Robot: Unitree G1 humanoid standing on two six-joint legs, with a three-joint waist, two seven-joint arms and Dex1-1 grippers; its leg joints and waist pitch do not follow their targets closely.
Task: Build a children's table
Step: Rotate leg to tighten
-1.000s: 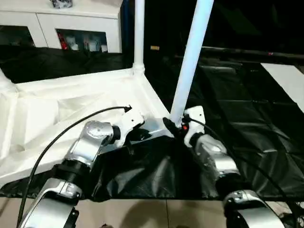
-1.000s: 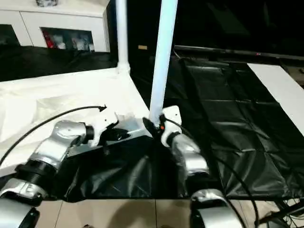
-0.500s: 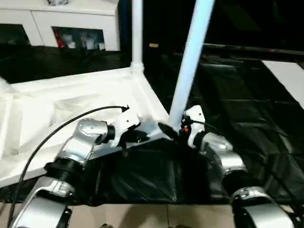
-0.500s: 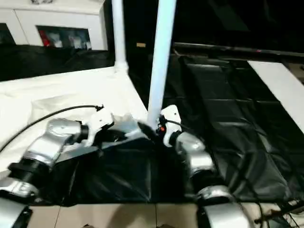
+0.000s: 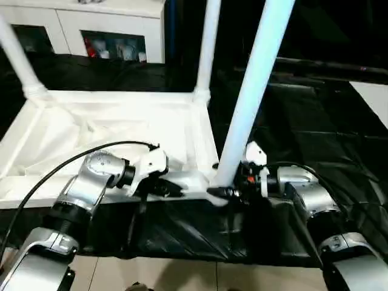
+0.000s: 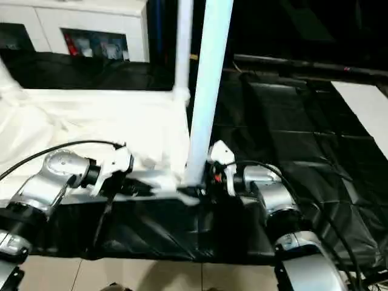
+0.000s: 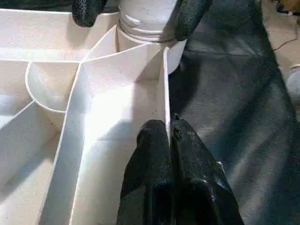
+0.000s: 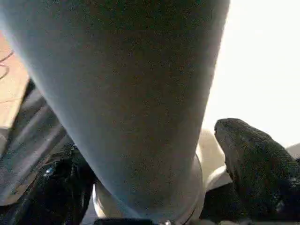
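Observation:
The children's table top lies upside down on the black-covered work table, ribs facing up. Three white legs stand in its corner sockets: a near leg, a back leg and a far-left leg. My left gripper is shut on the thin rim wall at the top's near edge, close to the near leg's socket. My right gripper is open around the base of the near leg, one black finger on each side and a gap showing beside the tube.
The black-covered work table stretches to the right of the top. A white cabinet stands behind, and a white panel lies at the far right. Tiled floor shows past the table's near edge.
My right gripper's jaws have widened around the near leg's base. The head camera has shifted, bringing the far-left leg into view. The left gripper keeps its hold on the rim.

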